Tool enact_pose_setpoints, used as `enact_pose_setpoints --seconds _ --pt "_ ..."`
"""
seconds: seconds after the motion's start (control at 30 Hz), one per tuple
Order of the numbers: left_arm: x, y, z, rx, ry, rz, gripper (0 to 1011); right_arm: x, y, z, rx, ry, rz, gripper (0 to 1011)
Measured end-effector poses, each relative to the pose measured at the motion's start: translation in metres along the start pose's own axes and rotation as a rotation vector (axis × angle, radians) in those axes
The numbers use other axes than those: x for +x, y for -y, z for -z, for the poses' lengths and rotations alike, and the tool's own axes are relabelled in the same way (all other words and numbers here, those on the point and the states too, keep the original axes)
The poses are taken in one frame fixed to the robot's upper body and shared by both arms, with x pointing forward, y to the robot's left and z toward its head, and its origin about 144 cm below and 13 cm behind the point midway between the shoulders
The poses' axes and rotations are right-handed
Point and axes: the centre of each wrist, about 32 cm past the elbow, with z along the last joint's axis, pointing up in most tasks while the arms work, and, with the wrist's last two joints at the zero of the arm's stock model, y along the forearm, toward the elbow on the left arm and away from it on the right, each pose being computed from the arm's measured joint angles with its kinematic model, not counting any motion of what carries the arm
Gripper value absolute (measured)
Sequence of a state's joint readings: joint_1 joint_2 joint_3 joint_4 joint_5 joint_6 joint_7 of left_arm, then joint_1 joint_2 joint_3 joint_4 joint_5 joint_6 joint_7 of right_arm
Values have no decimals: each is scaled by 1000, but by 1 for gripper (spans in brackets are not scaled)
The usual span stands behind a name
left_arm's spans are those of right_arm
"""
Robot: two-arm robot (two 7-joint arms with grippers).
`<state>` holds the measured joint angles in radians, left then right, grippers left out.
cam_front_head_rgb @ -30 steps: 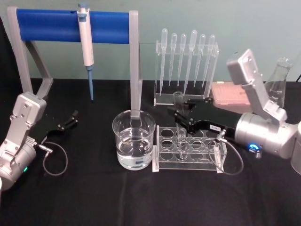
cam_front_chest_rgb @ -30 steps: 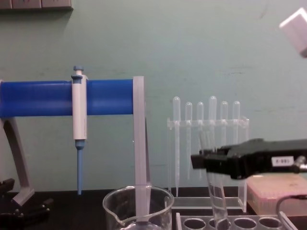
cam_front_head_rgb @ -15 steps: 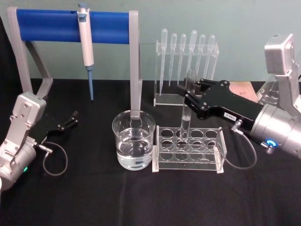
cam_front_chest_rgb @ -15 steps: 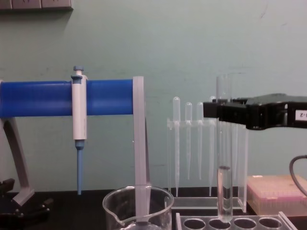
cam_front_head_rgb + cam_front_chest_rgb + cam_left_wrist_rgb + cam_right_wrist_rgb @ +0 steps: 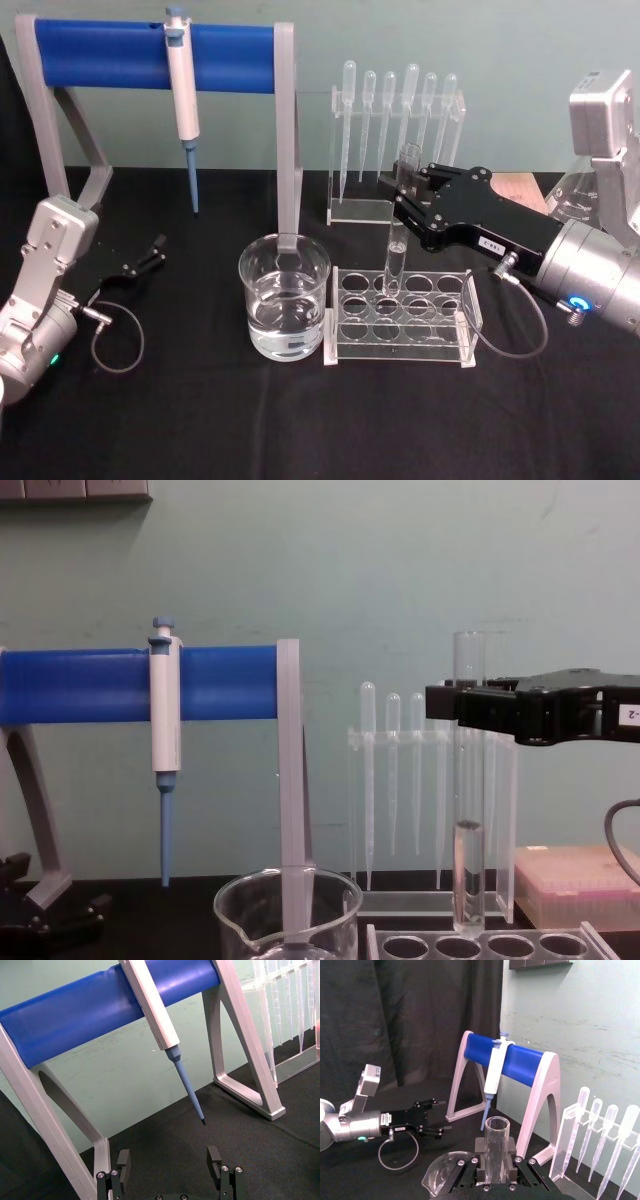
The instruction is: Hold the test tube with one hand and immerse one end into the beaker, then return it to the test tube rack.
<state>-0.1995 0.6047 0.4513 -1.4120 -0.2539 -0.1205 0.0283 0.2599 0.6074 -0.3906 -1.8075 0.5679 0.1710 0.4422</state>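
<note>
The test tube (image 5: 395, 255) is clamped upright just below its rim by the right claw (image 5: 405, 182) and hangs straight down from it. Its rounded bottom is at a back-row hole of the rack (image 5: 466, 318) under the claw, and contact cannot be told. The beaker (image 5: 262, 300) of water is seen lower, to that claw's left, just beside the rack. The left claw (image 5: 152, 252) is rested on the table, well apart, fingers spread.
</note>
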Motion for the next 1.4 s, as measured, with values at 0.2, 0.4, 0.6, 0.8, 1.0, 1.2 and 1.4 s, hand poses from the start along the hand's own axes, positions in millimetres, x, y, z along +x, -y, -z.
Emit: enact_pose_setpoints --seconds 0.2,0.4,0.6,0.8,1.0,1.2,1.4 --pt "0 0 0 0 0 0 1000 0 0 0 -2 -1 0 226" --pt "0 0 0 0 0 0 1000 0 0 0 -3 -1 -1 225" --pt "0 0 0 0 0 0 1000 0 0 0 -3 -1 -1 226" --pt "0 0 0 0 0 0 1000 0 -1 0 -4 -1 -1 226" --pt "0 0 0 0 0 0 1000 0 -1 0 -4 -1 -1 226" --pt "0 0 0 0 0 0 1000 0 -1 0 -4 -1 -1 225" --pt "0 0 0 0 0 0 1000 0 -1 0 -4 -1 -1 226"
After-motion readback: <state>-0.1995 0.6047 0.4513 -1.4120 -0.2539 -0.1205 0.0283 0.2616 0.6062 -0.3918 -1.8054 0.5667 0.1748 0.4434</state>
